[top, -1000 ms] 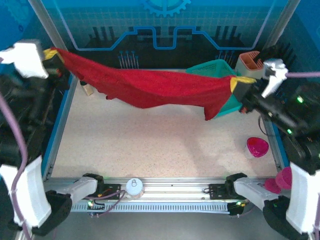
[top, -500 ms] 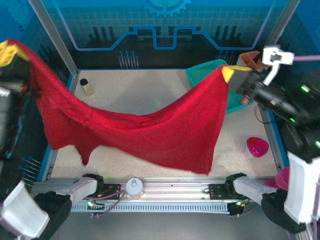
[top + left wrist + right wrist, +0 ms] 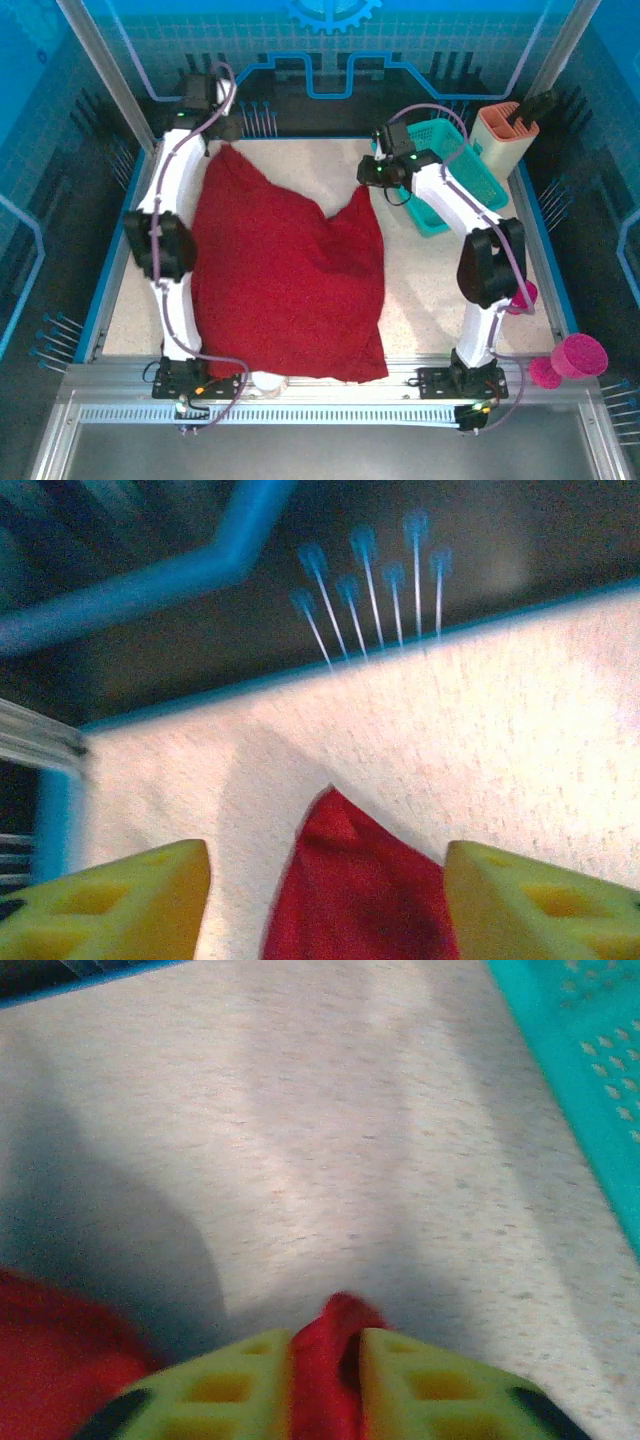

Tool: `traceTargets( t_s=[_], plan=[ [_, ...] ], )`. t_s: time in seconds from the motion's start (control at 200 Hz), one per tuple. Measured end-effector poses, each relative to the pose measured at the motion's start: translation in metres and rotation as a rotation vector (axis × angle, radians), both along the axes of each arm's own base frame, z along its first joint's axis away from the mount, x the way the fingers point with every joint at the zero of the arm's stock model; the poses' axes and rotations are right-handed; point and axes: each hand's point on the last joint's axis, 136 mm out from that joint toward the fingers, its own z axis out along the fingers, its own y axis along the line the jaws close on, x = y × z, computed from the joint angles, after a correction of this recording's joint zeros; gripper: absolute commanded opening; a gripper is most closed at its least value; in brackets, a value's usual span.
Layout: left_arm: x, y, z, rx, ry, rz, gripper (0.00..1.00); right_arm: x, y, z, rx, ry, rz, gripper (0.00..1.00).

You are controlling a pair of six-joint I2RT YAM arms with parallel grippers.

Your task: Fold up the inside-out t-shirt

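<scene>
The inside-out t-shirt (image 3: 285, 280) is being spread on the table, dark red, reaching from the far left to the front rail. My left gripper (image 3: 224, 133) is at its far left corner. In the left wrist view that gripper (image 3: 325, 852) is open, and the pointed cloth corner (image 3: 350, 890) is still in the air between the wide-apart yellow fingers. My right gripper (image 3: 368, 180) is at the shirt's far right corner, beside the teal basket. In the right wrist view its fingers (image 3: 325, 1338) stand slightly apart with a raised fold of cloth (image 3: 320, 1355) between them and a dark slit beside one finger.
The teal mesh basket (image 3: 470, 170) sits at the far right, its wall (image 3: 590, 1070) close to my right gripper. A tan tool holder (image 3: 505, 125) stands behind it. Pink cups (image 3: 570, 355) are at the right edge. The shirt's hem (image 3: 340, 368) overlaps the front rail.
The shirt, held stretched in the air, has been swung forward and is being laid flat on the table. Both arms came down with its far corners, and both grippers have loosened.
</scene>
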Motion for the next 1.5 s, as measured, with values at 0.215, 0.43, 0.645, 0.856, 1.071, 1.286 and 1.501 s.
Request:
traceTargets(
  t_s=[0.215,0.43,0.645,0.856,1.071,1.286,1.501],
  plan=[
    [-0.019,-0.014,-0.020,-0.120,0.154,0.071,0.70,-0.029,-0.007,0.025,-0.152,-0.081,0.067,0.50],
    [-0.139,-0.055,0.057,-0.357,0.028,0.074,0.70,-0.118,0.036,0.013,-0.111,-0.044,0.317,0.54],
    [-0.184,-0.067,-0.026,-0.514,0.119,0.169,0.70,-0.135,0.046,-0.069,-0.090,0.161,0.375,0.54],
    [-0.182,-0.066,-0.154,-0.528,0.392,0.344,0.70,-0.116,0.052,-0.117,-0.106,0.202,0.327,0.55],
    [-0.160,-0.067,-0.207,-0.520,0.472,0.412,0.69,-0.095,0.037,-0.160,-0.136,0.234,0.230,0.53],
    [-0.089,-0.071,-0.210,-0.523,0.419,0.404,0.70,-0.067,0.021,-0.155,-0.096,0.190,0.147,0.53],
    [-0.057,-0.075,-0.208,-0.516,0.408,0.385,0.71,-0.088,0.013,-0.158,-0.147,0.192,0.152,0.54]
  ],
)
